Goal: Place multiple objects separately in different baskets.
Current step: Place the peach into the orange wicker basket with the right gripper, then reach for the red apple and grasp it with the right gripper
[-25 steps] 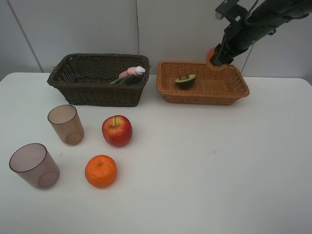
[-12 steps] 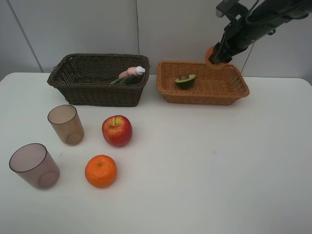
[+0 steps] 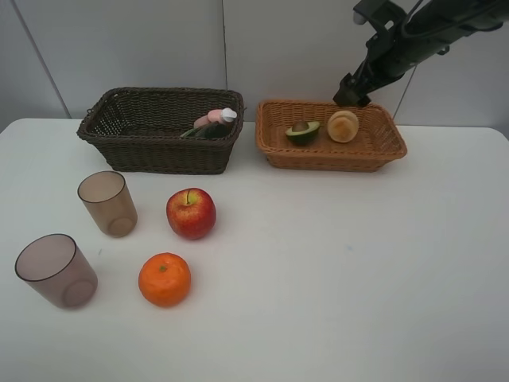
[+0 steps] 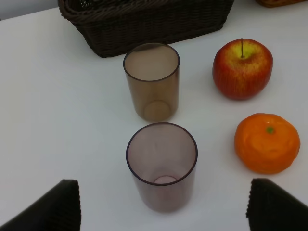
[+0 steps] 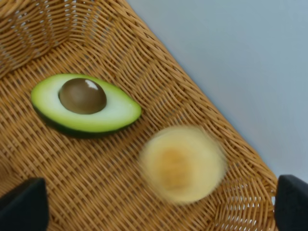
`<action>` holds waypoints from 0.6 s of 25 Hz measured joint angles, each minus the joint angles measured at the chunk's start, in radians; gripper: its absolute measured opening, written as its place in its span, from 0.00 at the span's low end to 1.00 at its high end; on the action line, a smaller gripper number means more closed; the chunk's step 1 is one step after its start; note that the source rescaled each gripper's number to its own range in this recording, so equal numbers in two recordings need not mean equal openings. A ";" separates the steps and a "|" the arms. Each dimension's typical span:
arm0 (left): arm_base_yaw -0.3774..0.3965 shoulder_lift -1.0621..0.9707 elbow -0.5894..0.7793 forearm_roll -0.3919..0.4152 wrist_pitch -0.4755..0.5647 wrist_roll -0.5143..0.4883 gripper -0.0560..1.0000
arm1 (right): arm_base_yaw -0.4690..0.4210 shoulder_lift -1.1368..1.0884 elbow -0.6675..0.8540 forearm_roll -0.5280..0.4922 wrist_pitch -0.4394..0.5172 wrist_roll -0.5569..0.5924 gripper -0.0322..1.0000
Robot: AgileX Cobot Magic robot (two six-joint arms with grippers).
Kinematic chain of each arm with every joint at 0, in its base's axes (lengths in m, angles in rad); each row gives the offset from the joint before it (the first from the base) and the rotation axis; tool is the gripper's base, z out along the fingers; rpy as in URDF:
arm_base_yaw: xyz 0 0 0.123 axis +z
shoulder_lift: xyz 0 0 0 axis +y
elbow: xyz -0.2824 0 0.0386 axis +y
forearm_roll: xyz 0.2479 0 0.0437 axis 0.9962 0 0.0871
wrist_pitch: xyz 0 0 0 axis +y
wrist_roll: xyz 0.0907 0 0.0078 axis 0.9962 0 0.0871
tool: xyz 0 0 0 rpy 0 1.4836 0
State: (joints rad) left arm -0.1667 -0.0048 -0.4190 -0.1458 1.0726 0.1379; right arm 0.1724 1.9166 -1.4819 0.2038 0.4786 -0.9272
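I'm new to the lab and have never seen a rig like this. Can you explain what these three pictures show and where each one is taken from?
This is a robot with two arms, each ending in a two-fingered gripper. One picture comes from a camera mounted high, looking down on a white table. The other two come from cameras on the wrists.

The left gripper is open above a purplish cup. Beyond it stand a second cup, a red apple and an orange.

The right gripper is open over the light basket. That basket holds a halved avocado and a pale round cut fruit, which is blurred in the wrist view. The dark basket holds pink and white radishes.

Neither gripper holds anything.
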 joint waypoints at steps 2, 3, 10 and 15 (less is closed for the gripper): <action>0.000 0.000 0.000 0.000 0.000 0.000 0.95 | -0.001 0.000 0.000 0.004 0.000 0.000 0.99; 0.000 0.000 0.000 0.000 0.000 0.000 0.95 | -0.001 0.000 0.000 0.004 0.000 0.000 0.99; 0.000 0.000 0.000 0.000 0.000 0.000 0.95 | -0.001 0.000 0.000 0.016 0.000 0.000 1.00; 0.000 0.000 0.000 0.000 0.000 0.000 0.95 | -0.001 0.000 0.000 0.030 0.001 0.000 1.00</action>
State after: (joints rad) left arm -0.1667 -0.0048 -0.4190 -0.1458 1.0726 0.1379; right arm 0.1715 1.9166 -1.4819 0.2341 0.4795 -0.9272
